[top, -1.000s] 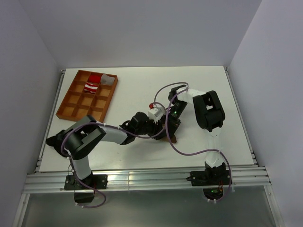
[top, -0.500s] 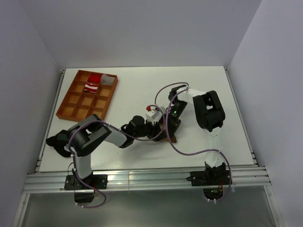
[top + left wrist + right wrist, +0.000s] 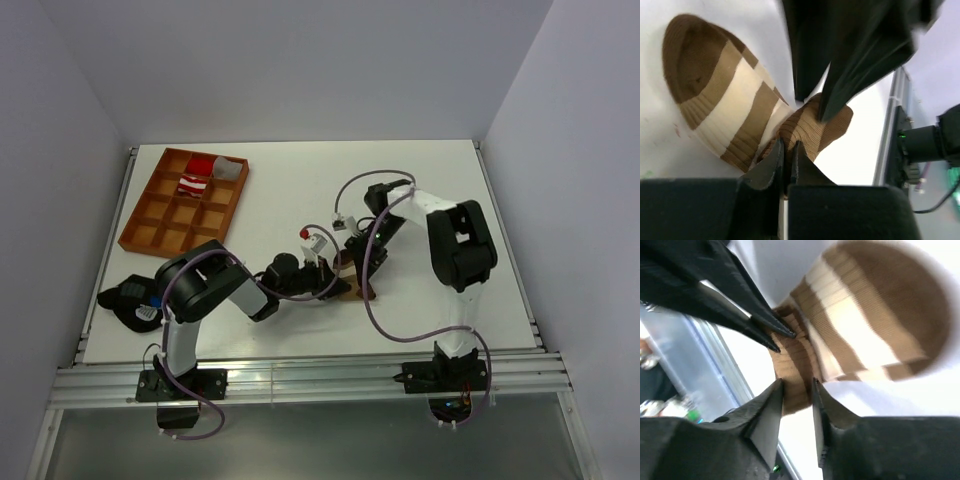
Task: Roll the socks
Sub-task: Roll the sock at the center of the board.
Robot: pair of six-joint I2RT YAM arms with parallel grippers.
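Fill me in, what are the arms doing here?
Both arms meet at the brown-and-tan sock. The left gripper is pinched shut on its ribbed cuff. The right gripper has the same cuff between its fingers, grip unclear. The sock lies mostly flat, not yet rolled. The red-and-white sock sits in a far compartment of the orange tray.

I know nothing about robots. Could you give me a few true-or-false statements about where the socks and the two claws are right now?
1. The red-and-white sock lies in the tray. True.
2. The brown sock is in that tray too. False: it lies on the table, out by the claws.
3. The left gripper and the right gripper both reach the brown sock's cuff. True.
4. The brown sock is plain. False: it has brown and tan stripes.
5. The left gripper is wide open. False: its fingers are pinched on the cuff.
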